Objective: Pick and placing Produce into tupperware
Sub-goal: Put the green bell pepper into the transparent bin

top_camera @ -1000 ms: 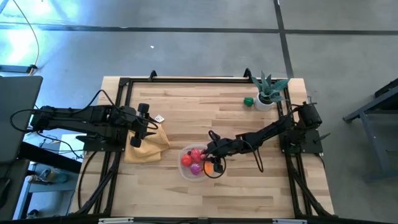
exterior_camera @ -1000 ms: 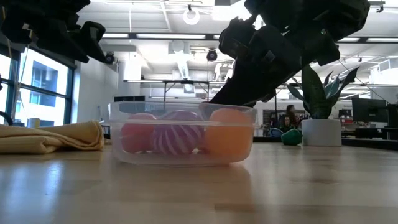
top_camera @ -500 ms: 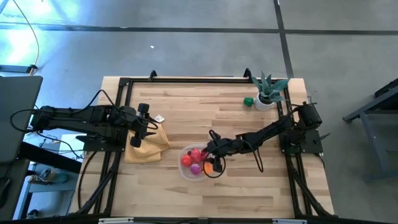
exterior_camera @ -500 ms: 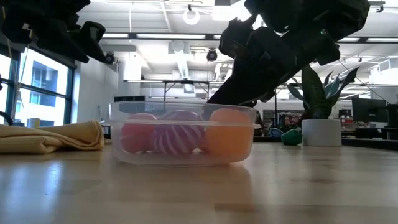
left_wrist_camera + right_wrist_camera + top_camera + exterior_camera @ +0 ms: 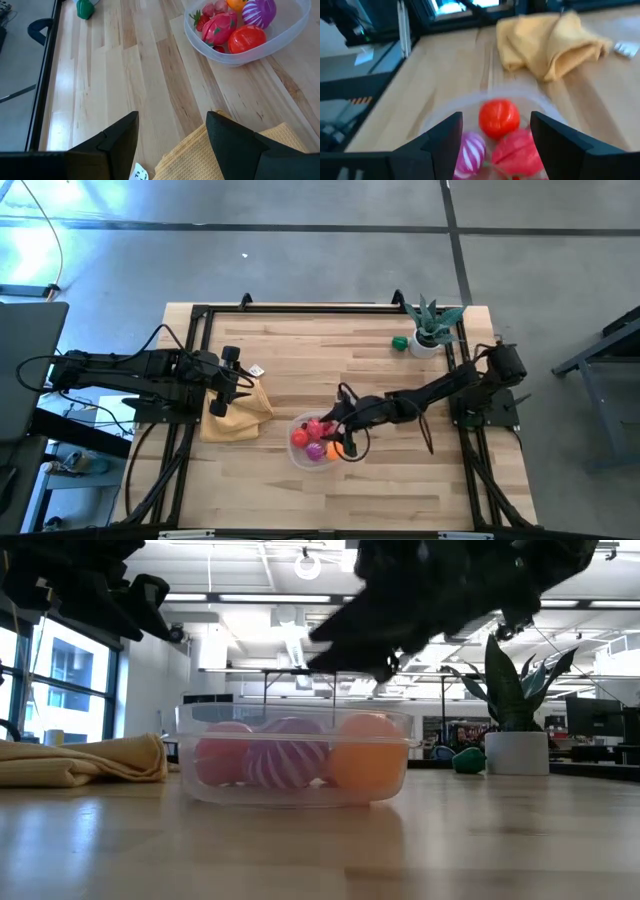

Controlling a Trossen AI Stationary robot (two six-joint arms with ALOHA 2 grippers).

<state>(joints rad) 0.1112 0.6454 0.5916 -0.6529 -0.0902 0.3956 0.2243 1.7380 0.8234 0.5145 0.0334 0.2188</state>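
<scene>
High view: near the counter's (image 5: 400,490) front edge sits the clear tupperware (image 5: 300,452), holding a red tomato (image 5: 299,437), a striped magenta piece (image 5: 315,450), a pink fruit (image 5: 318,427) and an orange one (image 5: 333,448). Right claw (image 5: 338,432) hovers just over its rim, fingers spread, holding nothing. Left claw (image 5: 222,383) hangs open and empty above the yellow cloth (image 5: 240,416). Farther back, a green piece (image 5: 400,343) lies beside the potted plant (image 5: 432,327).
</scene>
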